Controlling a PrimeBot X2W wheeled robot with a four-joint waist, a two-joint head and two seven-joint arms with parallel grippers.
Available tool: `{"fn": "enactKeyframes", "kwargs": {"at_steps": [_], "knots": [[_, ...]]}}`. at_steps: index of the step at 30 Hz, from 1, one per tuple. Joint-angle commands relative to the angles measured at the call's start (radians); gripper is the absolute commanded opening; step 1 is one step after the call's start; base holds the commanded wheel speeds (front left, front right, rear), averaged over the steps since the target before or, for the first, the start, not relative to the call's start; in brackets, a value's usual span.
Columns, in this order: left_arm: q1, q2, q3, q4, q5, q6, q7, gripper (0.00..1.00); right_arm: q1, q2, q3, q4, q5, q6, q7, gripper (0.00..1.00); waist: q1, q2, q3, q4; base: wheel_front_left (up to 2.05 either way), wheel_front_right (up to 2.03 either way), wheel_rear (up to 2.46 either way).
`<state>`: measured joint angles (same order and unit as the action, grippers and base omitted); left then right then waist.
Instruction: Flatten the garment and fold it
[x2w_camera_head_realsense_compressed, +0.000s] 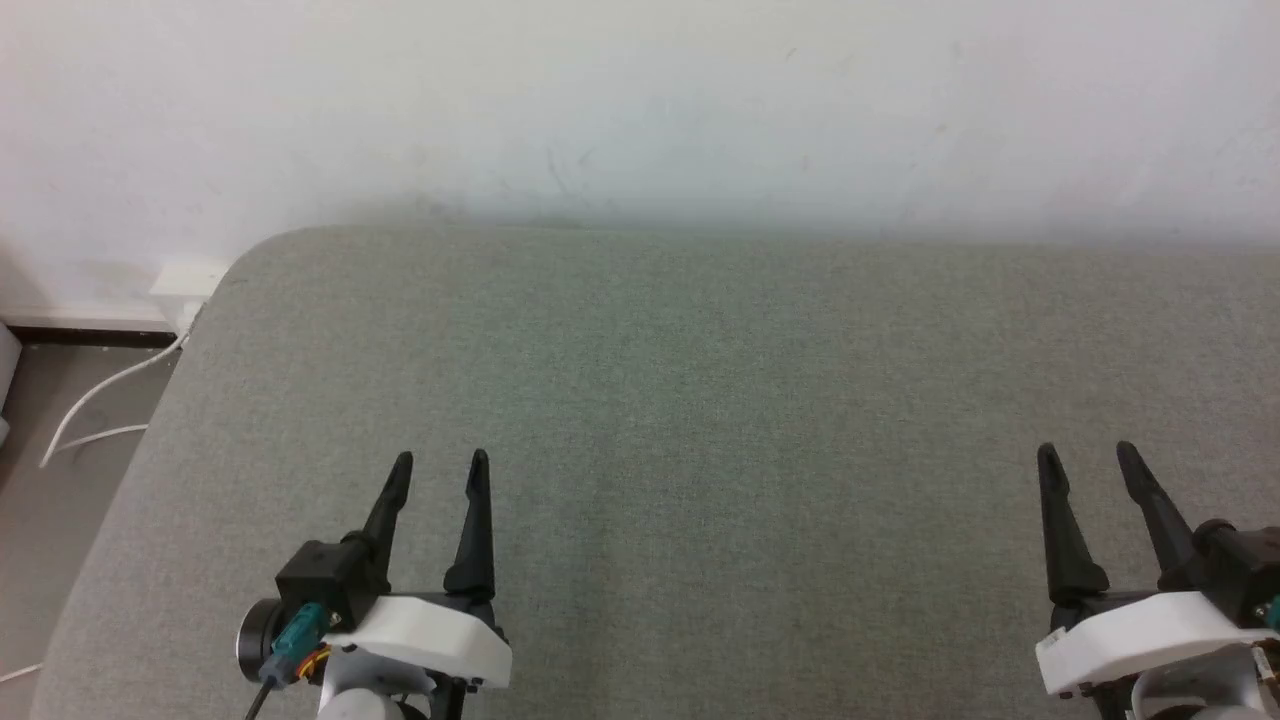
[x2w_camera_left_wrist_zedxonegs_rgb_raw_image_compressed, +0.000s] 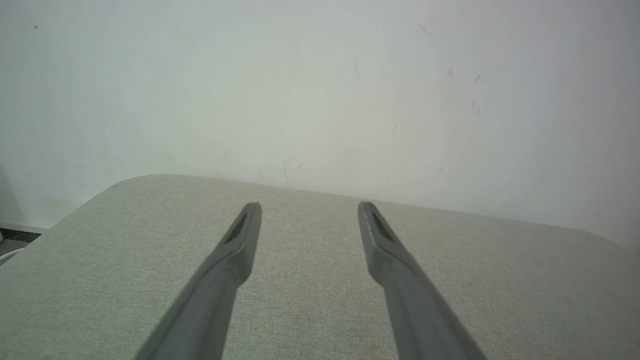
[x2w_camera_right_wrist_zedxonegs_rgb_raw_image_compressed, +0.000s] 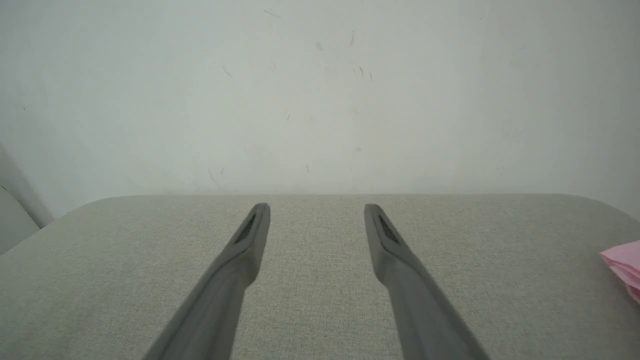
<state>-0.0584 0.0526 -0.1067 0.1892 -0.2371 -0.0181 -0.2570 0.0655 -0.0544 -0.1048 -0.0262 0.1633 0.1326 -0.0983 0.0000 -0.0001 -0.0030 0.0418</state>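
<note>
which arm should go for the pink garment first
Right, probably. The garment peeks in at the right edge of the right wrist view, right of the open right gripper. The left gripper, also open, sits farther left over the grey cushion.

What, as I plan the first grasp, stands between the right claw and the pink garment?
Nothing visible does. In the right wrist view the garment peeks in at the right edge, on the grey cushion; bare cushion lies between it and the open right claw. The frame cuts off the rest.
</note>
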Motion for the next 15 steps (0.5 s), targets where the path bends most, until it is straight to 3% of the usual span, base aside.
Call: {"fn": "enactKeyframes", "kwargs": {"at_steps": [1, 14, 15], "knots": [[0.007, -0.002, -0.003, 0.0, -0.005, -0.004, -0.005, 1.0, 0.004, 0.004, 0.004, 0.006, 0.009, -0.002, -0.005, 1.0, 0.0, 0.0001, 0.002, 0.002, 0.0, 0.0, 0.0], [0.005, -0.002, -0.013, 0.024, -0.024, -0.001, -0.005, 1.0, -0.005, 0.004, 0.015, 0.046, 0.026, -0.002, -0.031, 1.0, 0.0, 0.0001, -0.009, 0.006, 0.0, 0.0, 0.0], [0.0, 0.0, -0.012, 0.021, -0.018, 0.0, 0.0, 0.0, 0.0, 0.001, 0.014, 0.044, 0.022, 0.0, -0.026, 0.0, 0.0, 0.0, -0.009, 0.006, 0.0, 0.0, 0.0]]}}
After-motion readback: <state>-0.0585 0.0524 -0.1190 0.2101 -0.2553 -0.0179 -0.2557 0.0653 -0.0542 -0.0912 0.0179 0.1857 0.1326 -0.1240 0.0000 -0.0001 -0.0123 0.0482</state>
